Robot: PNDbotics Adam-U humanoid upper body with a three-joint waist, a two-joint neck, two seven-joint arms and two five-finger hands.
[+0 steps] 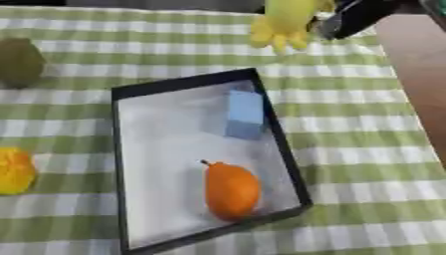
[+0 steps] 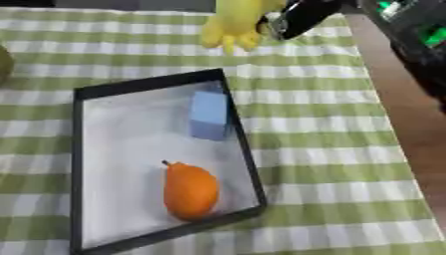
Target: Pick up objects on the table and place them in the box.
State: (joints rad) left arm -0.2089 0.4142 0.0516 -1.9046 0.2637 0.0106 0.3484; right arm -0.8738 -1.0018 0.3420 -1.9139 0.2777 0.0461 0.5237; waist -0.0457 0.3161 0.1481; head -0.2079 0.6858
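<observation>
Up at the far edge of the bench (image 1: 366, 149), the right robot hand (image 2: 296, 17) (black, coming in from the upper right) is closed around a yellow object (image 1: 283, 22) with several stubby lobes hanging down. That object is lifted above the green-and-white checked cloth (image 1: 348, 199), beyond the far rim of the box and slightly to its right.

A black-rimmed box (image 1: 287, 149) with a white floor lies in the middle of the cloth, turned a little askew. Inside it, a pale blue block (image 1: 245, 114) sits near the far right wall, and an orange pear-shaped fruit (image 1: 231, 190) lies closer to the near right corner. The left half of the box floor is bare white.

Left of the box, on the cloth, a dull green-brown rounded object (image 1: 19, 62) sits near the far left edge, and a yellow lumpy object (image 1: 13, 170) sits at the left edge nearer the robot.

Brown wood shows at the right, past the cloth's edge. Open cloth lies between the box and that edge.
</observation>
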